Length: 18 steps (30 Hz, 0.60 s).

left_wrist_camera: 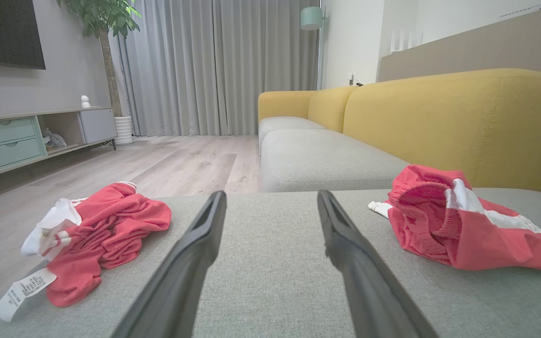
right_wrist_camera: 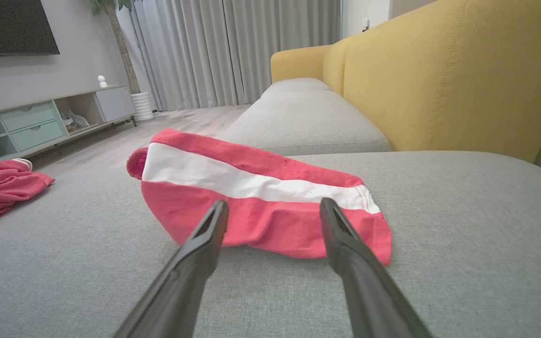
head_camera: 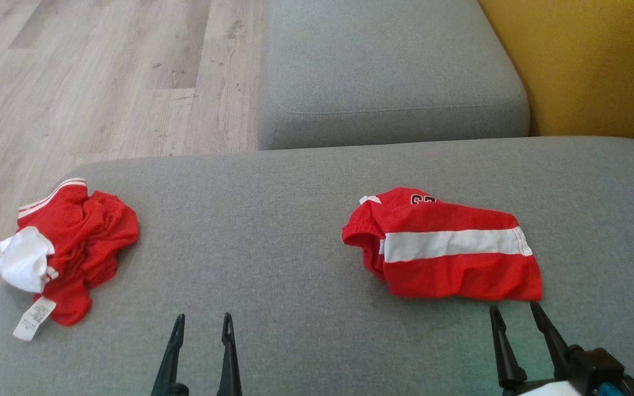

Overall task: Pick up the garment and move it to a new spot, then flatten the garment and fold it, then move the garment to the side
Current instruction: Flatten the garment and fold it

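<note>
- Now left gripper (head_camera: 204,316) and right gripper (head_camera: 514,306) hover spread, empty.
- Shorts (head_camera: 449,245) lie on the cushion (head_camera: 273,247) just at the right gripper's 12 o'clock, long axis 9-to-3.
- Crumpled garment (head_camera: 80,247): left gripper's 10 o'clock, farther.

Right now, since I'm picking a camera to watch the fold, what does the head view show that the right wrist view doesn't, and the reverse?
Head view, not right wrist view: the open left gripper, the white care label on the crumpled red garment, black numerals on the striped garment.
Right wrist view, not head view: curtains, a television, a low cabinet.
Both: the striped garment, the open right gripper just short of its near edge, the crumpled red garment, the grey cushion, the yellow backrest.
</note>
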Motion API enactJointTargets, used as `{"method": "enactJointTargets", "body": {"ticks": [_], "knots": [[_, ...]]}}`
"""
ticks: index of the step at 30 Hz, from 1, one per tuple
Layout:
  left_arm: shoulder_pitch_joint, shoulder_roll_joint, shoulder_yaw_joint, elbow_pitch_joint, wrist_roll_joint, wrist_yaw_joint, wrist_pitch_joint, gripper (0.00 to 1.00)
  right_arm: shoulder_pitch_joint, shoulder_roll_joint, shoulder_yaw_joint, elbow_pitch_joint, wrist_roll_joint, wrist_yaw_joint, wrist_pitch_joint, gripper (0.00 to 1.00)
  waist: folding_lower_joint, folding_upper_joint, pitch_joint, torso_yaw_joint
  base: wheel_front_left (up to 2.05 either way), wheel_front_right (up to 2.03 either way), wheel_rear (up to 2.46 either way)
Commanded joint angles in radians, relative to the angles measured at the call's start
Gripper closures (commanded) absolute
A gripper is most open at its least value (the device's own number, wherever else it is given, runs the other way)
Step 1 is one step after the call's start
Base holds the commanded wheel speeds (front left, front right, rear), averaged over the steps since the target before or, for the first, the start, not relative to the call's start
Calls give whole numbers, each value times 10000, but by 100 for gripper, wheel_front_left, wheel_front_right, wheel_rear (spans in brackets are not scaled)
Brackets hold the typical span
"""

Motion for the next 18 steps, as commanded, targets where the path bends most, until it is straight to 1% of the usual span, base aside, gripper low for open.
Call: {"method": "enactJointTargets", "body": {"ticks": [1, 18], "knots": [[-365, -93, 316, -301, 67, 5, -95, 0, -269, -57, 240, -280, -88, 77, -65, 0, 1, -1, 7, 2, 0, 0, 0], [-295, -94, 218, -19, 195, -141, -95, 0, -219, -57, 318, -269, -93, 77, -65, 0, 1, -1, -1, -7, 0, 0, 0]]}}
